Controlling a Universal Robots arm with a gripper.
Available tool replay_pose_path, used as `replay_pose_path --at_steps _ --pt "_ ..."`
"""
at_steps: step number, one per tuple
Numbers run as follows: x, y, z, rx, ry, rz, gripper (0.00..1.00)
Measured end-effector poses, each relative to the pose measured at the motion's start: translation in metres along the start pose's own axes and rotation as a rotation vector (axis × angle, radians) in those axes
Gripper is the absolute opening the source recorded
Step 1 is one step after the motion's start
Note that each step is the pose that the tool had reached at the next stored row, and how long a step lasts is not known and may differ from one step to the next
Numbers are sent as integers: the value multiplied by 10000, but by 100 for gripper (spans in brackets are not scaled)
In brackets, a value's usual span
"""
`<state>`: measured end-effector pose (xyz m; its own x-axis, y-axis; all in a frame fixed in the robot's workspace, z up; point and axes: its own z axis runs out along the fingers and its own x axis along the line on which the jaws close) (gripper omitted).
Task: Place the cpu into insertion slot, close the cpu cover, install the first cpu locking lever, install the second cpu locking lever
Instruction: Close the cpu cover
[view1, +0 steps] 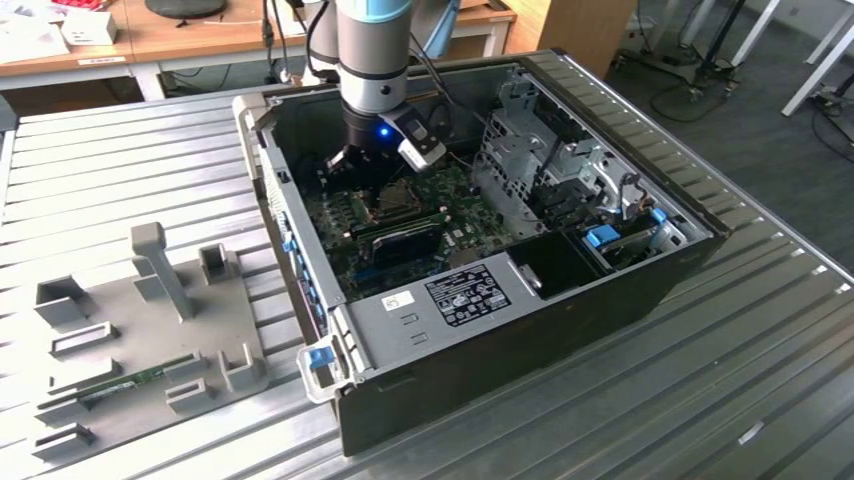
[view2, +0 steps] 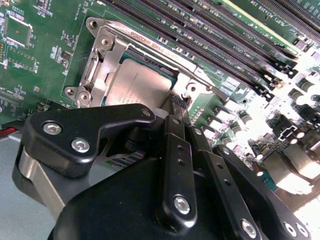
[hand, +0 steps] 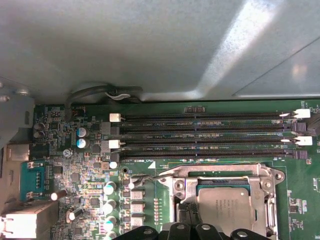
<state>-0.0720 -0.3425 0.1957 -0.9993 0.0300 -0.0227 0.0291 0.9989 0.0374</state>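
The cpu (view2: 137, 82) (hand: 224, 206) lies in its socket on the green motherboard, dull grey top up. The cpu cover (view2: 102, 52) (hand: 220, 172) lies flat around it, its window framing the chip. A thin wire locking lever (view2: 200, 75) (hand: 142, 177) runs along the socket's side nearest the memory slots. My gripper (view2: 176, 104) (hand: 186, 216) is down at the socket's edge right beside the cpu, its black fingers drawn together with nothing seen between them. In the exterior view the gripper (view1: 363, 168) hangs inside the open computer case over the socket (view1: 396, 202).
Long black memory slots (hand: 200, 135) (view2: 225, 40) run beside the socket. Upright capacitors (hand: 82, 139) stand nearby. The case wall (hand: 150, 45) rises close behind the board. A metal drive cage (view1: 547, 160) fills the case's right side. A grey fixture plate (view1: 134, 330) lies outside at the exterior view's left.
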Motion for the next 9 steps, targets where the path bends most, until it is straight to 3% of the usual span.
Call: replay_pose_path --at_steps 9 --pt "-8 12 -22 -35 -23 0 11"
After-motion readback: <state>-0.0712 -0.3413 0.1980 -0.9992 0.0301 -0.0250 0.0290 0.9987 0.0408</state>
